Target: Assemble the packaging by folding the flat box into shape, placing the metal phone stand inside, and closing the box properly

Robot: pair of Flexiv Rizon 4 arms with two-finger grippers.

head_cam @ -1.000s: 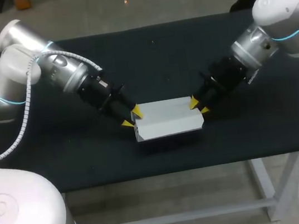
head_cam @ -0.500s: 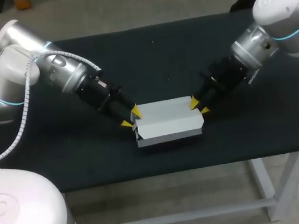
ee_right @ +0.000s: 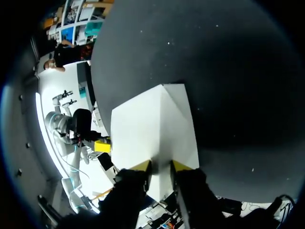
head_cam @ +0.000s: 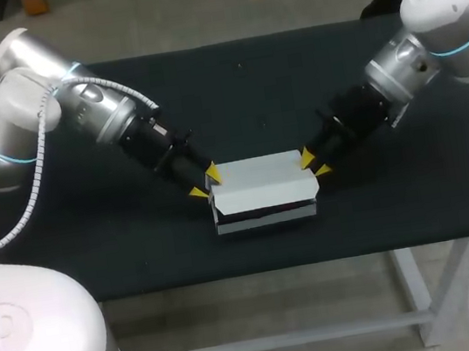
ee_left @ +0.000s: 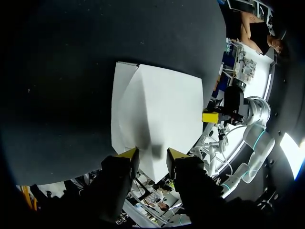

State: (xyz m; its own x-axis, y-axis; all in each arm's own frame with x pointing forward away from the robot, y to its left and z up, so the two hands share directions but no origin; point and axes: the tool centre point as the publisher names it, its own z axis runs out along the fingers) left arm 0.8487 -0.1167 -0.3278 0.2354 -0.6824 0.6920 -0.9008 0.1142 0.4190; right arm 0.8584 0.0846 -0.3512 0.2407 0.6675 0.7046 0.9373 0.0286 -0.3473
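The left pincer (head_cam: 206,185) pinches, narrow, the left end of the white box (head_cam: 261,187) lying mid-worktop (head_cam: 140,251). The right pincer (head_cam: 315,164) likewise grips its right end. Folding looks partly done. No phone stand shows, so loading and closing remain.

The box (head_cam: 262,191) is sitting on the counter (head_cam: 248,85), toward its near edge. The left jaws are gripping its left end, the right jaws its right end.
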